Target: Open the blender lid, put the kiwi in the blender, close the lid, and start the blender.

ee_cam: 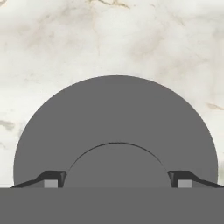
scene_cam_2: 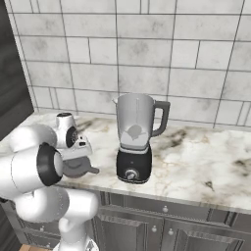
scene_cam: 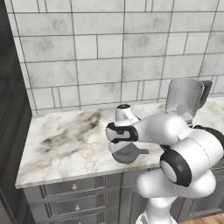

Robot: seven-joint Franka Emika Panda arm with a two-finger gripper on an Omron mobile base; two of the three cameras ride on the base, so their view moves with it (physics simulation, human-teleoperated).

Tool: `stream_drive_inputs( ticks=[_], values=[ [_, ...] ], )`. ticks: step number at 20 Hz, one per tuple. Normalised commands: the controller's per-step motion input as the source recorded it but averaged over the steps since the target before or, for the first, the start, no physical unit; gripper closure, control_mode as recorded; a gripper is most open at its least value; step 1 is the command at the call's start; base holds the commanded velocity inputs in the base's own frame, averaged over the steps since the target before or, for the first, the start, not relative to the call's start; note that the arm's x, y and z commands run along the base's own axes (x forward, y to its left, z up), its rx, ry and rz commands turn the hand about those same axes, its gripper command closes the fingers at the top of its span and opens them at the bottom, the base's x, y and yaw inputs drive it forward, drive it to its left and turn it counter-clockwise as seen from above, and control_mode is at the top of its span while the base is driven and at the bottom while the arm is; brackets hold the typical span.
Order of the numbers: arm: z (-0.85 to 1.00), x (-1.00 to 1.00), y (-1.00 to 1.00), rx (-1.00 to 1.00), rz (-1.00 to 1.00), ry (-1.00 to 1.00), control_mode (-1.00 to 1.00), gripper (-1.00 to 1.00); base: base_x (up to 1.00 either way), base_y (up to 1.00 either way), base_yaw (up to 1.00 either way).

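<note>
The blender lid (ee_cam: 116, 109), a dark grey disc with a raised centre knob, lies flat on the marble counter (scene_cam: 65, 140), left of the blender (scene_cam_2: 133, 142). My gripper (ee_cam: 117, 179) points straight down over the lid. Its two fingertips (ee_cam: 52, 180) stand on either side of the knob, very near its edges, with the jaws still apart. In the base views the lid (scene_cam: 127, 155) (scene_cam_2: 78, 169) sits right under the hand. The blender's clear jar (scene_cam: 186, 98) stands with no lid on its black base. The kiwi is inside the jar.
A grey tiled wall (scene_cam_2: 147, 54) backs the counter. A tall dark cabinet (scene_cam: 8, 109) closes off the counter's left end. Grey drawers (scene_cam: 74, 188) run below the front edge. Bare marble lies left of the lid and right of the blender.
</note>
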Motion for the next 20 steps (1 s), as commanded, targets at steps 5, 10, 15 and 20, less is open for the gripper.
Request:
stream_drive_inputs(
  ticks=[5,10,15,20],
  values=[
    [1.00,0.00,-0.17,0.00,-0.04,-0.07,-1.00,1.00,0.00,0.00,0.00],
    [1.00,-0.02,-0.20,-0.02,0.00,-0.13,-1.00,1.00,0.00,0.00,0.00],
    [1.00,-0.05,-0.10,-0.07,0.00,-0.12,-1.00,1.00,0.00,0.00,0.00],
    [1.00,-0.09,-0.11,-0.11,0.00,-0.10,-1.00,1.00,0.00,0.00,0.00]
  ],
)
